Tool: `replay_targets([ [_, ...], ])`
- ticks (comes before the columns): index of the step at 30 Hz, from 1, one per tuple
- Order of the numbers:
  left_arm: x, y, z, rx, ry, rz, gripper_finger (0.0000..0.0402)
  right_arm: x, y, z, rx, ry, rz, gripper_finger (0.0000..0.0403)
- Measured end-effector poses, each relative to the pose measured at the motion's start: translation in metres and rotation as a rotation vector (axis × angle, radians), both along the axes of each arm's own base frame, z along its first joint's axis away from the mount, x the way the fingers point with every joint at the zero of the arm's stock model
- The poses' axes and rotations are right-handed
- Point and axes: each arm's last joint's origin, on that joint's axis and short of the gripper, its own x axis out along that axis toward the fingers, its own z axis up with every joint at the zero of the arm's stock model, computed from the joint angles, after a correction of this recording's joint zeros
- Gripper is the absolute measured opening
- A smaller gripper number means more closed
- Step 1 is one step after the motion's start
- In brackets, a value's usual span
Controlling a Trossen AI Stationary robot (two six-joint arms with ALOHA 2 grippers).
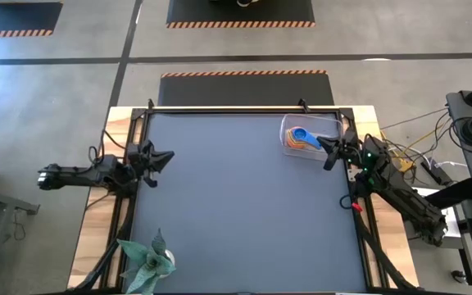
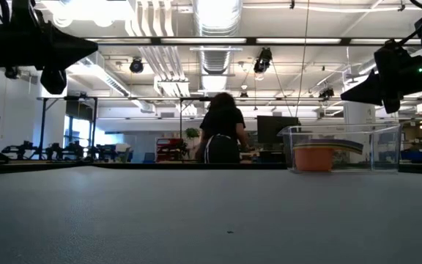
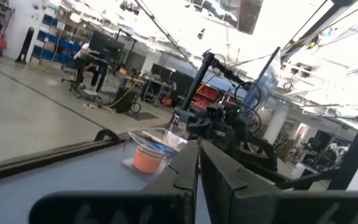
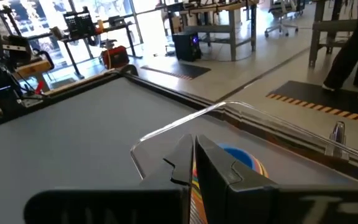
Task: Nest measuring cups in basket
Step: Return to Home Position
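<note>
Just a flat grey table, green plant near left; measuring cups nested, blue on top, inside the clear basket far right. Right gripper just beside the basket, fingers pressed together; left gripper at the left edge, pressed together too. Big open workshop behind, person back there.

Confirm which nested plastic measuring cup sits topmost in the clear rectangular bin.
The blue round plastic measuring cup: its bowl shows whole from above, while the others show only as orange and yellow rims beneath it.
</note>
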Motion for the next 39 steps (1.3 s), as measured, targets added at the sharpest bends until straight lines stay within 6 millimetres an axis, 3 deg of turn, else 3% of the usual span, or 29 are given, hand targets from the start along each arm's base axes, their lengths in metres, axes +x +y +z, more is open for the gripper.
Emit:
replay_targets([
  [8,0.003,0.0,-0.013,-0.029,0.073,-0.007,0.0,0.0,0.0,-0.001,0.066,-0.036,-0.01,0.0009],
  [19,0.003,0.0,-0.014,0.032,0.1,0.005,0.0,0.003,-0.004,-0.006,0.236,-0.066,-0.044,0.0009],
  [26,0.004,0.0,-0.021,0.089,0.188,0.013,0.0,0.004,-0.004,-0.007,0.229,-0.05,-0.042,0.0009],
  [39,0.004,0.0,-0.021,0.045,0.176,0.006,0.0,0.004,-0.004,-0.008,0.233,-0.051,-0.043,0.0009],
])
